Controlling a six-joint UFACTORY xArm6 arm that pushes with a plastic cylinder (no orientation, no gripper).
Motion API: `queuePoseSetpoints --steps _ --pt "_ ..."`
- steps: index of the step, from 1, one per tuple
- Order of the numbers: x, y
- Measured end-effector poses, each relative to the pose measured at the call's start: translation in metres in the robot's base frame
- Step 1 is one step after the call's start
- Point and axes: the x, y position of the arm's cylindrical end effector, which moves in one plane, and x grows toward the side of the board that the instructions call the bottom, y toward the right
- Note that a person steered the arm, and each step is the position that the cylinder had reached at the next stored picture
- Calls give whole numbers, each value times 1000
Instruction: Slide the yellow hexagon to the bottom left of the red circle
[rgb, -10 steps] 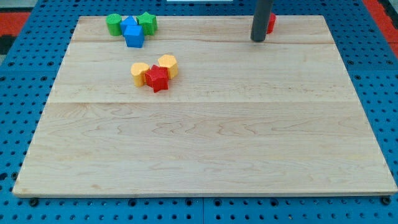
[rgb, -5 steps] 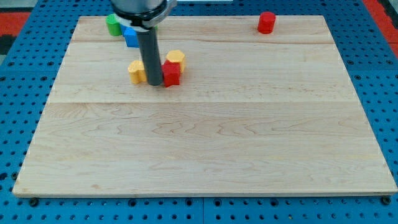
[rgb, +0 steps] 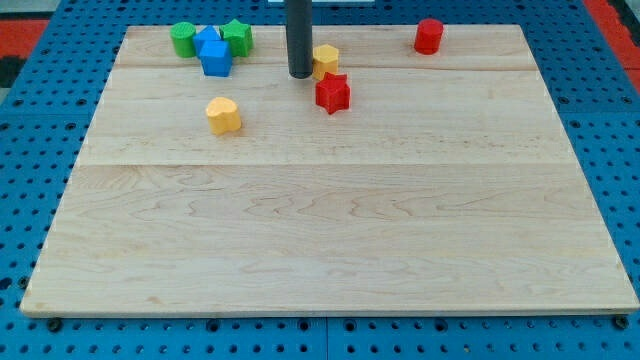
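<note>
The yellow hexagon (rgb: 325, 60) sits near the desk's top edge, well to the view's left of the red circle (rgb: 429, 35) and a little below its level. My tip (rgb: 300, 74) stands just beside the hexagon on the side away from the circle, touching it or nearly so. I carry no gripper, only this rod, so nothing is clasped.

I judge the job partly done: the hexagon must cross most of the gap toward the circle and stop at its bottom left.

A red star (rgb: 332, 93) lies just below the hexagon, perhaps touching. Farther from the circle rests a second yellow block (rgb: 224, 115), and beyond it a cluster of two green blocks (rgb: 184, 39) (rgb: 237, 36) and two blue blocks (rgb: 214, 54).

The wooden desk (rgb: 340, 230) lies on a blue pegboard (rgb: 20, 200).
</note>
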Motion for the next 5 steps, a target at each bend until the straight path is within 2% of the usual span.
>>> queuePoseSetpoints --steps 2,3,4,5 --pt "-13 107" --pt "-8 90" --pt "-16 29" --pt "-62 46"
